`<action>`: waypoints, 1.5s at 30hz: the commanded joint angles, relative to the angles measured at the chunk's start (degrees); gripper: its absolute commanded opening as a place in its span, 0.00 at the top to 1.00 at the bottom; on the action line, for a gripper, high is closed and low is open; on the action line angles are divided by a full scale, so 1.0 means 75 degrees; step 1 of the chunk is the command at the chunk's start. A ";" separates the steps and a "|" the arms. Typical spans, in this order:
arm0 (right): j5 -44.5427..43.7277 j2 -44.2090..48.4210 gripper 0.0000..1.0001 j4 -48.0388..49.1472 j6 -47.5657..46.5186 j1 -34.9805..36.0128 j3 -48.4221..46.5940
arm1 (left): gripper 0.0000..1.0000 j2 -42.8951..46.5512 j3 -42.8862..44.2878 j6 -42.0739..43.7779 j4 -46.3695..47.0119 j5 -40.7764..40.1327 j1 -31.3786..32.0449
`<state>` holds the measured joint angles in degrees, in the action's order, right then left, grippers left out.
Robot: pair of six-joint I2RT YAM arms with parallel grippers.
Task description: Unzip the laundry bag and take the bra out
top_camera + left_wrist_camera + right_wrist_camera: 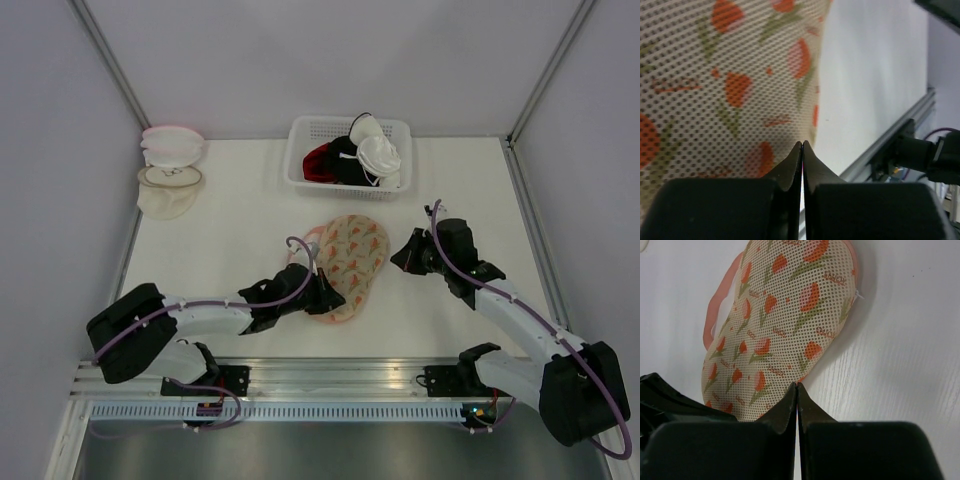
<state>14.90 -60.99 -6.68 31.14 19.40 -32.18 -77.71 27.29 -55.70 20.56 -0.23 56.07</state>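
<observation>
Jaws closed: L gripper (802,144) at laundry bag (350,255) edge, R gripper (797,385) nearby.

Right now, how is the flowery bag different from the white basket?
The laundry bag is beige mesh with orange flowers; the basket is white plastic lattice. The laundry bag lies flat mid-table; the basket has upright walls and sits at the far edge. The basket holds red, black and white clothes; the laundry bag's inside is hidden. Both rest on the white table.

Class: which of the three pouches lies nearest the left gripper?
The floral laundry bag; the left gripper sits at its near end. The pink pouch and white pouch lie back left.
</observation>
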 commanded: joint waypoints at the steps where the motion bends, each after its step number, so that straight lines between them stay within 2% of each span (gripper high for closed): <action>1: -0.0076 0.0256 1.00 0.0164 -0.0178 0.0050 -0.0232 | 0.98 -0.0442 0.0322 -0.0225 -0.0675 -0.0590 0.0059; 7: -0.0158 0.0702 1.00 -0.0164 -0.0214 0.0050 -0.0209 | 0.98 -0.0654 -0.0262 -0.0506 -0.1450 -0.0952 0.0035; 12: -0.0170 0.0715 1.00 -0.0328 -0.0307 0.0062 -0.0209 | 0.98 0.0106 -0.0498 -0.0425 -0.2445 -0.1749 -0.0011; 16: -0.0123 0.0341 1.00 -0.0107 -0.0284 0.0109 -0.0197 | 0.98 0.0740 -0.0439 0.0240 -0.3104 -0.2231 -0.0478; 18: -0.0088 -0.0021 0.95 0.0127 -0.0238 0.0284 -0.0209 | 0.98 0.0986 -0.0393 0.0628 -0.3035 -0.2196 -0.0783; 19: -0.0076 -0.0175 0.95 0.0372 -0.0237 0.0377 -0.0232 | 0.98 0.1010 -0.0358 0.1141 -0.2895 -0.2068 -0.1098; 20: -0.0064 -0.0350 0.99 0.0525 -0.0237 0.0552 -0.0290 | 0.98 0.1022 -0.0322 0.1436 -0.2777 -0.2009 -0.1252; 21: -0.0053 -0.0747 1.00 0.0655 -0.0226 0.0612 -0.0349 | 0.98 0.0999 -0.0241 0.1833 -0.2567 -0.1939 -0.1614; 25: -0.0122 -0.1756 1.00 0.1087 -0.0191 0.1034 -0.0724 | 0.98 0.0847 0.0298 0.2678 -0.2319 -0.1412 -0.2143; 33: -0.1035 -0.3023 1.00 0.1499 -0.0038 0.1889 -0.0795 | 0.98 -0.0500 0.1786 0.3360 -0.2038 -0.0521 -0.3245; 36: -0.1503 -0.3047 1.00 0.1558 0.0114 0.2369 -0.0573 | 0.98 -0.1226 0.2360 0.3361 -0.2061 -0.0158 -0.3386; 39: -0.1797 -0.3048 1.00 0.1605 0.0266 0.2780 -0.0350 | 0.98 -0.1358 0.2573 0.2976 -0.2284 0.0882 -0.3387; 43: -0.1939 -0.3106 1.00 0.1640 0.0314 0.2945 -0.0220 | 0.98 -0.0200 0.1660 0.2143 -0.2447 0.0933 -0.3083; 45: -0.1939 -0.3176 1.00 0.1687 0.0302 0.2945 -0.0255 | 0.98 0.0504 0.1286 0.1886 -0.2996 0.0584 -0.2791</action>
<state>2.90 -83.85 4.23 32.80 41.41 -34.50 -81.36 40.27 -36.71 1.67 3.49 32.42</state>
